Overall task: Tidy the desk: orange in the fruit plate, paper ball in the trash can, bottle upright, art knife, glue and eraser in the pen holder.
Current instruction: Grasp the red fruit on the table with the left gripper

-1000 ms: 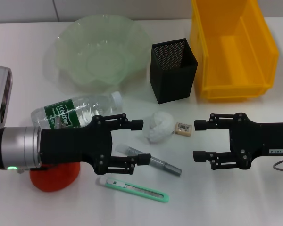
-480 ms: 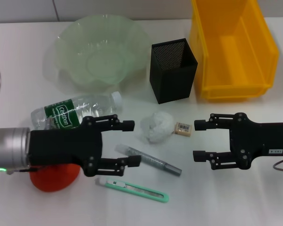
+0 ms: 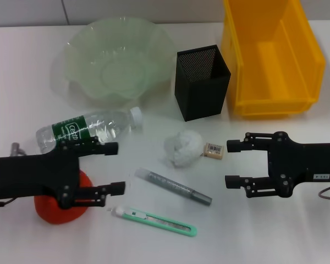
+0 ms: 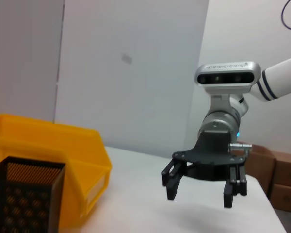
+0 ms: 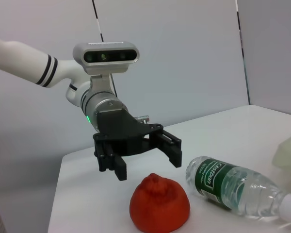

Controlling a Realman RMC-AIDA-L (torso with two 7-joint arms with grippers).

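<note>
White desk (image 3: 22, 66) bearing: green fruit plate (image 3: 116, 60), black mesh pen holder (image 3: 202, 82), yellow bin (image 3: 272, 55), bottle (image 3: 88, 130) lying on its side, orange (image 3: 60, 204), paper ball (image 3: 182, 148) beside eraser (image 3: 213, 150), glue (image 3: 173, 186), art knife (image 3: 154, 220).

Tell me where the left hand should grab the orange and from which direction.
Take the orange across its widest middle, coming in from the side. It sits flat side down, dome up, and the open left hand already hangs over it.
</note>
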